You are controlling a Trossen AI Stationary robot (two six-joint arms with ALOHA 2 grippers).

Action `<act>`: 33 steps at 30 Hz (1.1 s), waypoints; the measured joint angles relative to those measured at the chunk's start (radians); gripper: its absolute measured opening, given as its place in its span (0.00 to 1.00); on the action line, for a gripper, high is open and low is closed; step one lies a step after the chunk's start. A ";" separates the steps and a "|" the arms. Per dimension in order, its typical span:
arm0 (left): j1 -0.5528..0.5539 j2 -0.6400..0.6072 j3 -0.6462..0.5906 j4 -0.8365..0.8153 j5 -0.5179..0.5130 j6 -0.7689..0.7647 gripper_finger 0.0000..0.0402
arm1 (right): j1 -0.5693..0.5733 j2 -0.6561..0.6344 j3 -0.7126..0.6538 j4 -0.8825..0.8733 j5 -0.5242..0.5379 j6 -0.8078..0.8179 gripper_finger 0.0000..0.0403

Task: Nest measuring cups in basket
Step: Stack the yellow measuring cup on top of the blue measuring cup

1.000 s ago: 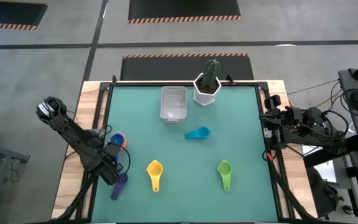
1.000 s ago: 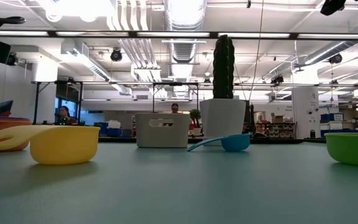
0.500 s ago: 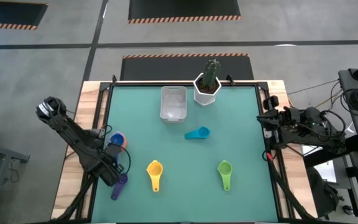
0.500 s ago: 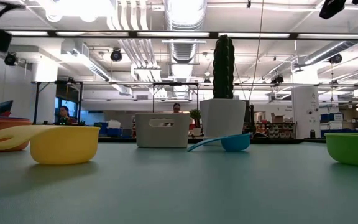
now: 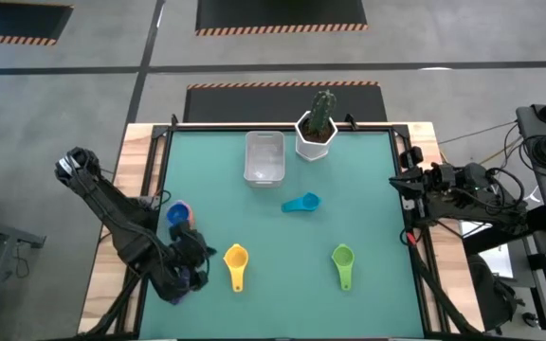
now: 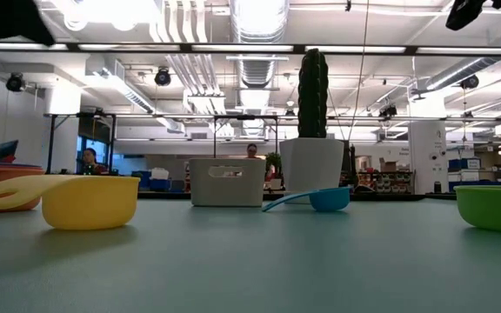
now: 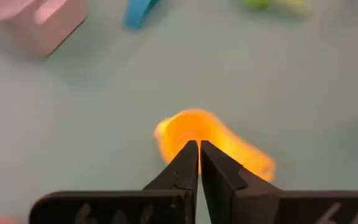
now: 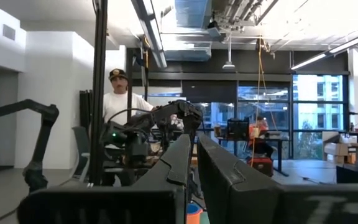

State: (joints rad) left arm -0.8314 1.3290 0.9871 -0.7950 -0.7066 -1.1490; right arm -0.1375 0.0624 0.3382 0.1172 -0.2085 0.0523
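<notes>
Measuring cups lie on the green table top: a yellow cup point(image 5: 236, 258) near the front, a green cup point(image 5: 343, 258) to its right, a teal cup point(image 5: 301, 203) mid-table, and a blue cup point(image 5: 177, 213) sitting in an orange cup at the left edge. A purple cup point(image 5: 195, 278) is mostly hidden under my left arm. The clear basket point(image 5: 264, 156) stands at the far side. My left gripper point(image 5: 209, 253) is shut and slants down above the table, just left of the yellow cup point(image 7: 244, 155). My right gripper point(image 5: 396, 180) is shut, raised at the right edge.
A white pot with a cactus point(image 5: 316, 133) stands right of the basket at the far edge. Bare table top lies between the yellow, teal and green cups. The right wrist view looks level into the room, where a person stands behind the other arm.
My left gripper has risen and swung from the purple cup toward the table's right, to the yellow cup, turning at the wrist as it went. It stays shut. The arm now covers most of the purple cup. No cup has moved.
</notes>
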 joint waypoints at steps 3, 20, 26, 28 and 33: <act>0.000 0.022 0.000 0.106 -0.035 0.096 0.00 | 0.000 0.000 0.000 0.000 0.000 0.003 0.04; 0.007 0.175 -0.002 0.236 -0.042 0.163 0.00 | 0.000 0.000 0.000 0.008 0.000 0.009 0.04; 0.008 0.233 -0.002 0.381 -0.019 0.252 0.00 | 0.000 0.000 0.000 0.036 0.000 -0.012 0.04; 0.008 0.255 -0.002 0.404 -0.015 0.253 0.00 | 0.000 0.000 0.000 0.053 0.000 -0.024 0.04; 0.011 0.300 -0.002 0.421 -0.014 0.221 0.00 | 0.000 0.000 0.000 0.093 0.000 -0.039 0.04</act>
State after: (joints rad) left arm -0.8207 1.6290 0.9855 -0.3737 -0.7204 -0.9277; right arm -0.1375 0.0628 0.3386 0.2098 -0.2089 0.0128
